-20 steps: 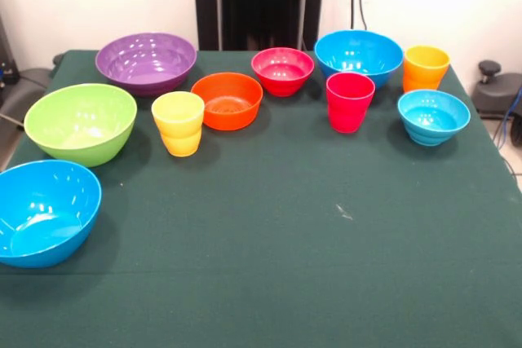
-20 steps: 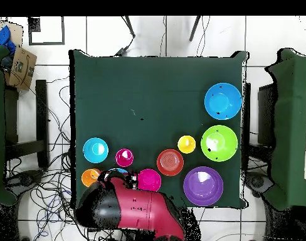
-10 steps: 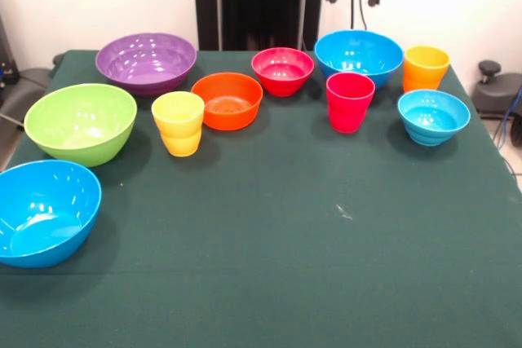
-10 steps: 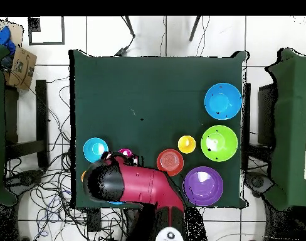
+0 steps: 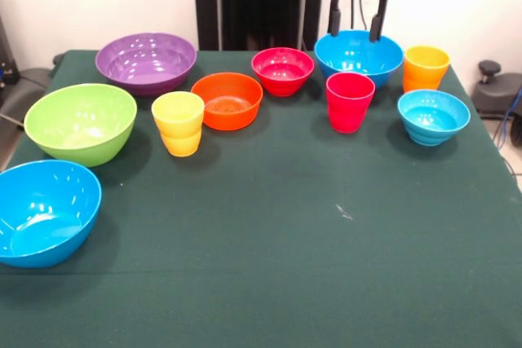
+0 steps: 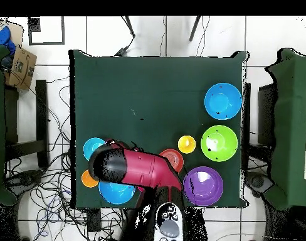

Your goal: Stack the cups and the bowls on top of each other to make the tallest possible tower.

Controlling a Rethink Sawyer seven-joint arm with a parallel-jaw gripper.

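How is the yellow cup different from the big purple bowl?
The yellow cup is narrow with stepped sides; the purple bowl is wide and rounded. The cup stands nearer the middle of the table, the bowl at a corner. Both are glossy, upright and empty.

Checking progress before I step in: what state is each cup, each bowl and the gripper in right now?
Gripper: open, empty, above the red-pink cup.
Yellow cup, red-pink cup, orange cup: upright, unstacked.
Purple bowl, lime green bowl, near blue bowl, orange bowl, red bowl, light blue bowl, far blue bowl: upright, empty, unstacked.
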